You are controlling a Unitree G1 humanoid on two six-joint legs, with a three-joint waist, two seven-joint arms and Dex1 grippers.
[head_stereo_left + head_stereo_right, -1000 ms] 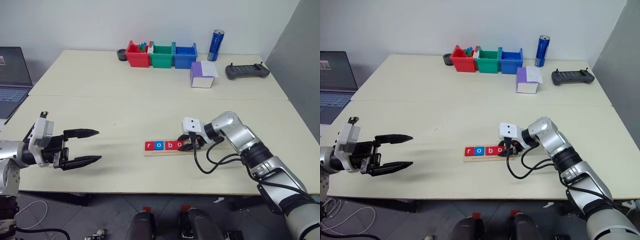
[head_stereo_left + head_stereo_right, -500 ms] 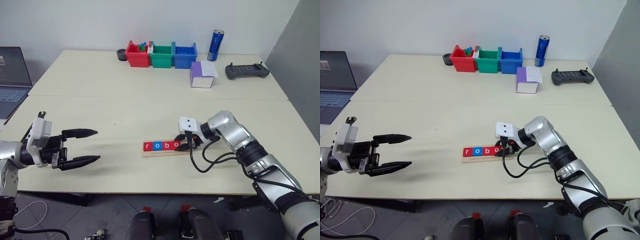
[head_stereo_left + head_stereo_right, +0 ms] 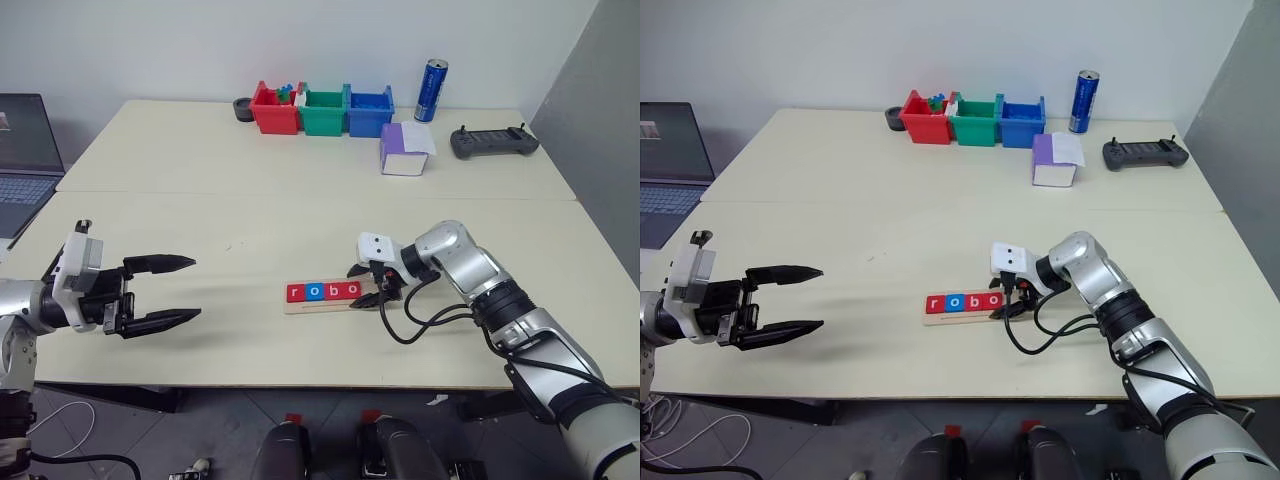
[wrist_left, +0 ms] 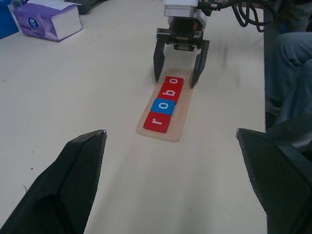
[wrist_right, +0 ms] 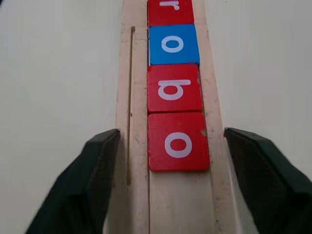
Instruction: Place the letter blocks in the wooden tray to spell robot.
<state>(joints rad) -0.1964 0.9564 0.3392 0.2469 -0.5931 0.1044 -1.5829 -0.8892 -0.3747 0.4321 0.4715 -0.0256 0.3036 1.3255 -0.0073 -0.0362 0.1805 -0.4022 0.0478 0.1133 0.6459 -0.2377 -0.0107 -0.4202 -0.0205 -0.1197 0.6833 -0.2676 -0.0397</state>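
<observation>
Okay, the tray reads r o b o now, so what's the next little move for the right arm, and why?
Probably lift the right gripper back off the wooden tray. Its fingers stand open on either side of the red o block, which lies flat in the groove next to the b block. One slot remains empty for the t.

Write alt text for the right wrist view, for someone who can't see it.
Four letter blocks lie in a row in the tray: red r, blue o, red b, red o, with bare tray after the last. The right hand is open, one black finger on each side of the tray.
</observation>
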